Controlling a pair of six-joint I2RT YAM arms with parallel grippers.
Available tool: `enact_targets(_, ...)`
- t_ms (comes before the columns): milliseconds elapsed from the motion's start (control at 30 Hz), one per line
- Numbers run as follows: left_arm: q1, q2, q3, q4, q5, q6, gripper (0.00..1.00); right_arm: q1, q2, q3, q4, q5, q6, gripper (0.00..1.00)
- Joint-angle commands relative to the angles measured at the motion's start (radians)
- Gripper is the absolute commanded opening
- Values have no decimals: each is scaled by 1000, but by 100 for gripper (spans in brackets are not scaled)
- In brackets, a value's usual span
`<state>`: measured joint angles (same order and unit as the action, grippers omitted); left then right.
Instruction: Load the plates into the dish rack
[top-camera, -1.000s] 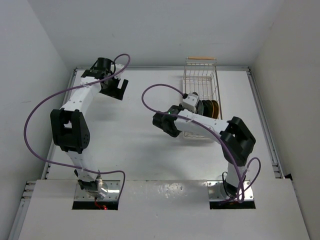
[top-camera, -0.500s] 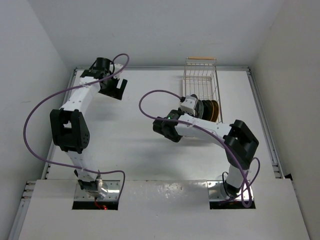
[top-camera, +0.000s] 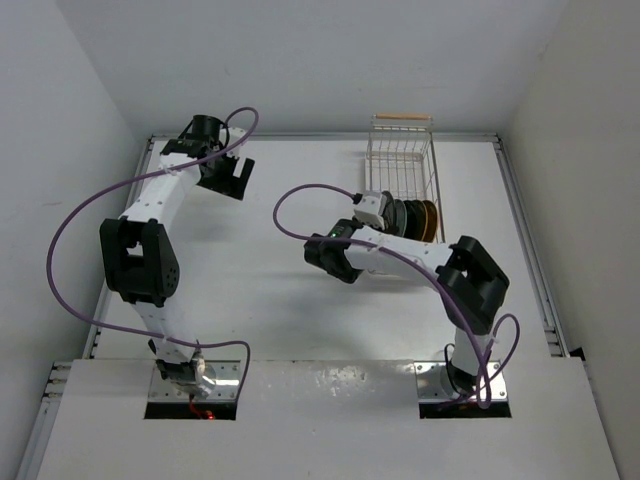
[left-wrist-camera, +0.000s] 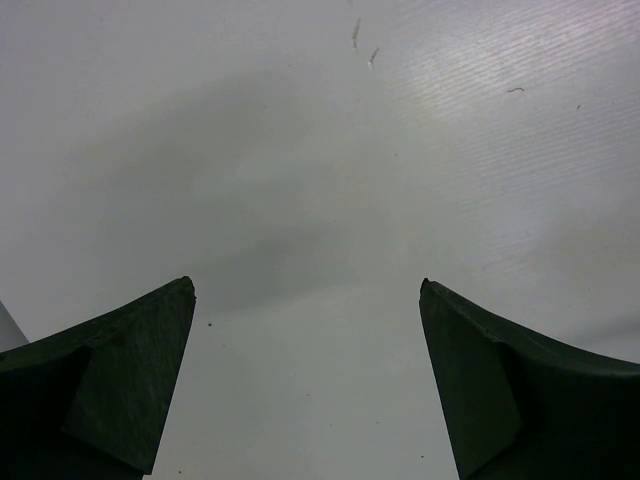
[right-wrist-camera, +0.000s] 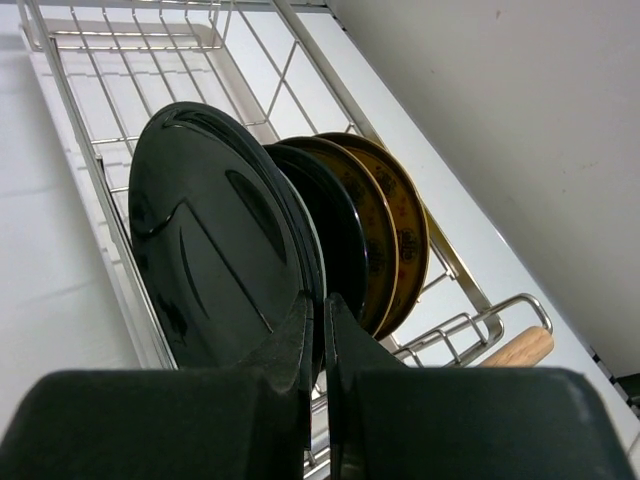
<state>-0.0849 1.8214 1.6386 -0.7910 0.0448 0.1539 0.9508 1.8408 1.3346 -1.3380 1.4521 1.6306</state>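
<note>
The front black plate (right-wrist-camera: 215, 240) stands on edge in the dish rack (right-wrist-camera: 190, 33), at the end near the wooden handle (right-wrist-camera: 515, 347). It leans close against a second black plate (right-wrist-camera: 335, 230), and behind that stands a mustard-yellow plate (right-wrist-camera: 395, 230) with a dark rim. A thin pale edge between the 2 black plates may be the teal one, but the right wrist view is too crowded to be sure. No plate shows on the table from above.

The right gripper (right-wrist-camera: 321, 310) has its 2 fingers drawn almost together on the lower rim of the front black plate, with the rim pinched between them. By my reading this is the last part of the loading, with the plate lowered among the others and not yet let go.

The next move calls for parting the fingers only a little, since the second black plate sits just behind. The gripper should then back straight out along the plate's plane so nothing is tipped.

The left gripper (left-wrist-camera: 305, 283) is spread wide over the bare table (left-wrist-camera: 300, 150), well away from the rack, and it holds nothing.
</note>
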Motion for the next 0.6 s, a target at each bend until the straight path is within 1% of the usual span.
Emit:
enact_targets(0, 10, -56, -3, 22, 1, 9, 99, -10, 8, 41, -242, 307, -29, 0)
enact_targets(300, 19, -47, -3, 22, 1, 9, 99, -47, 17, 54, -242, 314, -43, 0)
enact_targets(567, 19, -47, -3, 22, 1, 9, 99, -21, 87, 31, -242, 265, -3, 0)
